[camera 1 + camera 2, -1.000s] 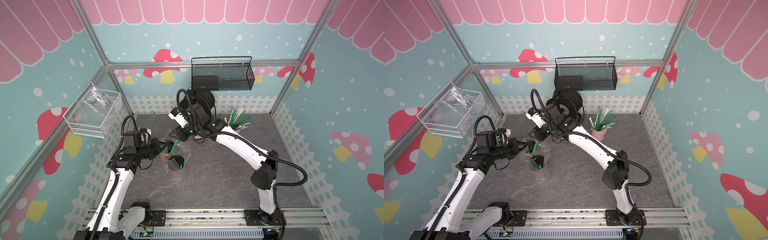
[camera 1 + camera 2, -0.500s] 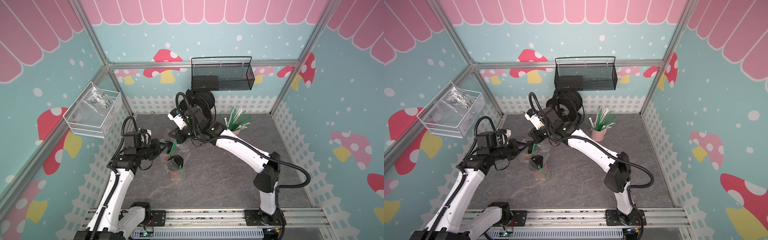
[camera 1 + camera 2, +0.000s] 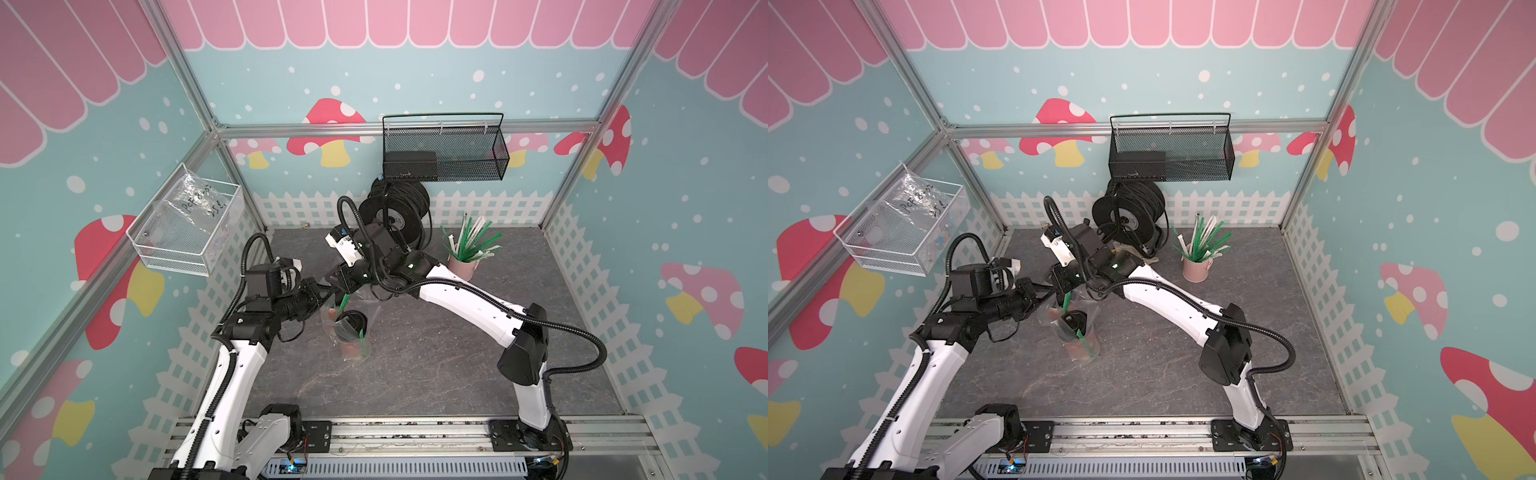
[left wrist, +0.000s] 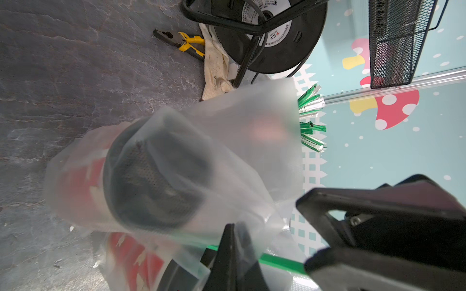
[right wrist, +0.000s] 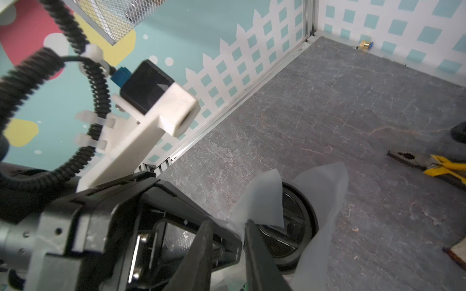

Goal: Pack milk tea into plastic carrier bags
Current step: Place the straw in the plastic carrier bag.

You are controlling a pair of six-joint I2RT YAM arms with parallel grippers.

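Two red-orange milk tea cups stand inside the transparent plastic carrier bag mid-table. One black lid shows through the film, and the second cup stands beside it. Green straws stick up in the bag. My left gripper is shut on the bag's upper film. My right gripper hangs right against it, jaws apart, with a flap of bag film at its fingertips.
A pink cup of green-white straws stands at the back right beside a black cable reel. Yellow-handled pliers and a cloth lie by the reel. A black mesh basket and a white wire basket hang on the walls.
My right wrist has shifted slightly left and down, closer to the left gripper over the bag. The left arm, bag and cups have stayed put.
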